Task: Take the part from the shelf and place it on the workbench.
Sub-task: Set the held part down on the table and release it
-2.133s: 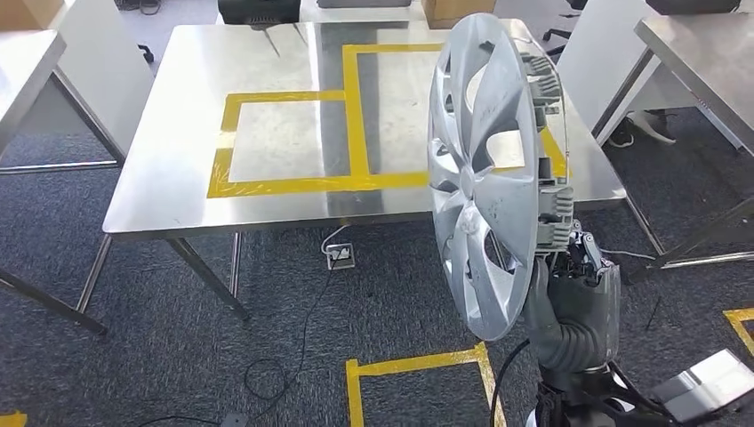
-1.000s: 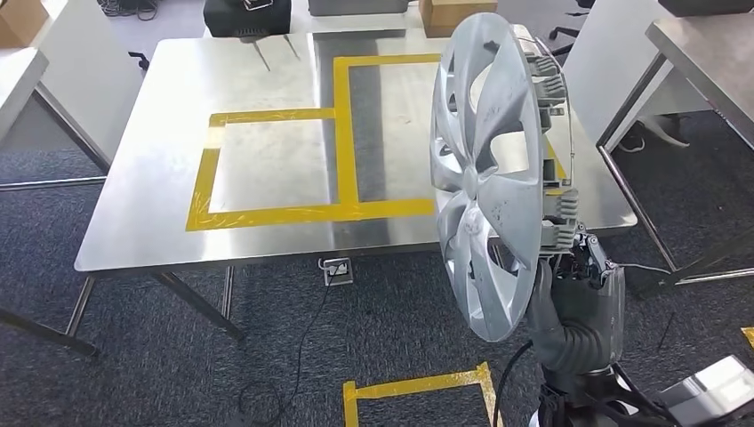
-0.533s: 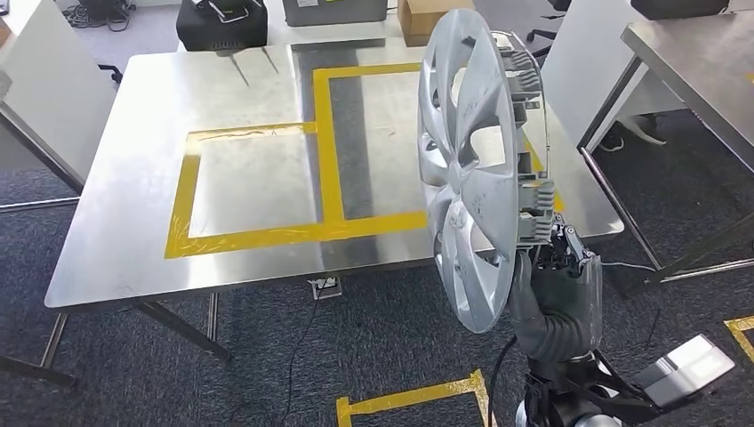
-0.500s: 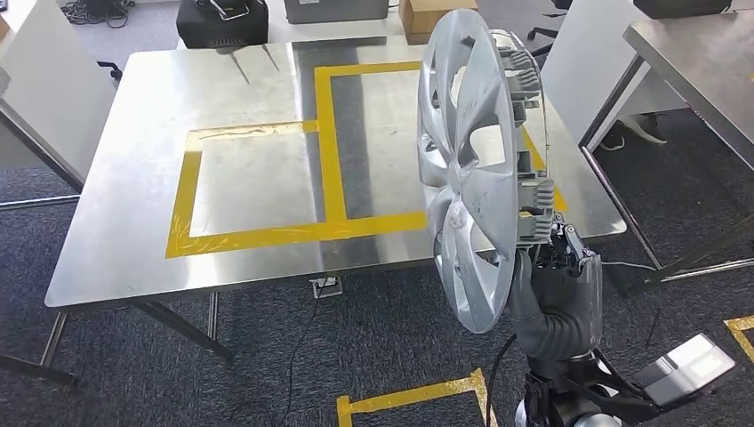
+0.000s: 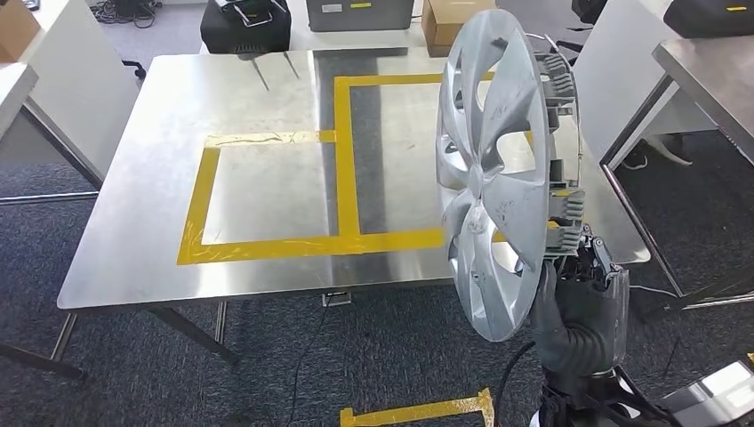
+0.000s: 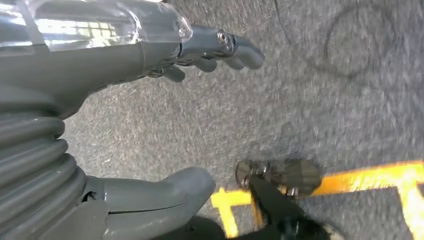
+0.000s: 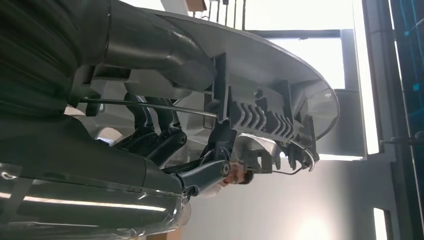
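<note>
The wheel cover [image 5: 493, 173] stands upright on edge, hiding part of the table [image 5: 267, 178] behind it. The right hand [image 5: 582, 298] grips its lower rim. The left hand [image 6: 150, 55] hangs over carpet, fingers spread, holding nothing.

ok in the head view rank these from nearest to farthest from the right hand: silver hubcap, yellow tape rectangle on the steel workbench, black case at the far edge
1. Silver hubcap: held upright in the right hand.
2. Yellow tape rectangle: on the steel workbench, ahead and to the hand's left.
3. Black case: at the workbench's far edge.
</note>
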`<control>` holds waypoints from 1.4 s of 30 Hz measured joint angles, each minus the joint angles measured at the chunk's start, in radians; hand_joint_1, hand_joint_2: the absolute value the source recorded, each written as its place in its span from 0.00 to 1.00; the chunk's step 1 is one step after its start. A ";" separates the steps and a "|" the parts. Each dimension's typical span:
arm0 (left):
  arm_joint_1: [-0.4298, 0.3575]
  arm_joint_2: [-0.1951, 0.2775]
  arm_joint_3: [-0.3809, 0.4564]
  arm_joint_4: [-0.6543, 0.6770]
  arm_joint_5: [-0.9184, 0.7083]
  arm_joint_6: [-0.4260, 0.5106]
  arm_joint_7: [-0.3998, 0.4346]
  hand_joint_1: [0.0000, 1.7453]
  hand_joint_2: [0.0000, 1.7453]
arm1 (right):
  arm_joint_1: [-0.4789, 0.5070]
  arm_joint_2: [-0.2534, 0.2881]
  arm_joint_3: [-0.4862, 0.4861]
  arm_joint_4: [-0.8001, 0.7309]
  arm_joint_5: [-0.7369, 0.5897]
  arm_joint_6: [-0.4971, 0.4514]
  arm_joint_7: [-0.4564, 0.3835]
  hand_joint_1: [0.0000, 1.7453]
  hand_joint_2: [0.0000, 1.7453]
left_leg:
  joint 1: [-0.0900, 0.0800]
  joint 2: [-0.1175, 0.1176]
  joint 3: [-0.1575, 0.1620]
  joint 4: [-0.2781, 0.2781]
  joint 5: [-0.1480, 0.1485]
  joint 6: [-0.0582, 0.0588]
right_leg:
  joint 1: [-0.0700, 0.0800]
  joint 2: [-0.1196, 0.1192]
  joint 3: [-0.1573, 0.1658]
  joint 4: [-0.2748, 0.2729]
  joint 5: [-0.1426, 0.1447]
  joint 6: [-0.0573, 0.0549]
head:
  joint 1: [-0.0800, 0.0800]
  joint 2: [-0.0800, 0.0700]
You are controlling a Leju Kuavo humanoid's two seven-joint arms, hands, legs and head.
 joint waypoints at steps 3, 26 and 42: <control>-0.001 -0.001 0.000 0.000 0.000 0.000 0.000 0.00 1.00 | 0.001 0.001 0.000 -0.006 0.000 0.000 -0.004 1.00 1.00 | -0.002 0.000 0.000 0.013 -0.017 -0.016 | -0.005 -0.003 0.023 -0.029 -0.003 -0.010 | -0.005 0.000; 0.003 0.002 0.000 0.001 0.000 0.000 0.000 0.00 1.00 | 0.002 0.006 -0.002 -0.015 -0.007 0.010 -0.021 1.00 1.00 | 0.000 -0.002 -0.012 0.006 0.014 0.024 | -0.012 -0.001 -0.063 0.164 -0.059 0.026 | -0.010 0.000; 0.003 0.002 0.000 0.001 0.000 -0.003 -0.008 0.00 1.00 | 0.007 0.014 -0.007 -0.013 -0.009 0.012 -0.024 1.00 1.00 | 0.005 0.000 -0.125 0.126 0.037 -0.040 | -0.007 -0.003 0.070 -0.029 -0.045 -0.014 | -0.055 0.000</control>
